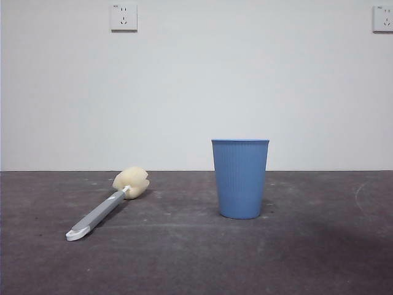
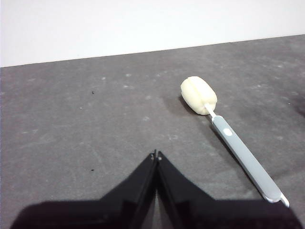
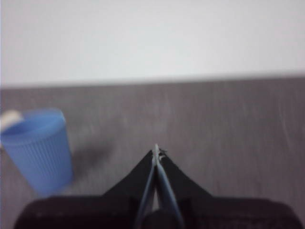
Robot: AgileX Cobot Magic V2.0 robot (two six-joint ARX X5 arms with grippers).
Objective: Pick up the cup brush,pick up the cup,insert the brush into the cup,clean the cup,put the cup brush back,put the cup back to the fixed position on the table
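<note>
The cup brush (image 1: 107, 204) lies flat on the table (image 1: 196, 258) at the left, its cream sponge head toward the wall and its white looped end toward me. The blue ribbed cup (image 1: 240, 178) stands upright right of centre. In the left wrist view my left gripper (image 2: 156, 154) is shut and empty. In the right wrist view my right gripper (image 3: 156, 150) is shut and empty. Neither arm shows in the front view.
A white wall stands behind the table's far edge, with one power socket (image 1: 123, 17) at the upper left and another (image 1: 383, 18) at the upper right. The dark grey table (image 2: 86, 124) shows faint pale scuffs.
</note>
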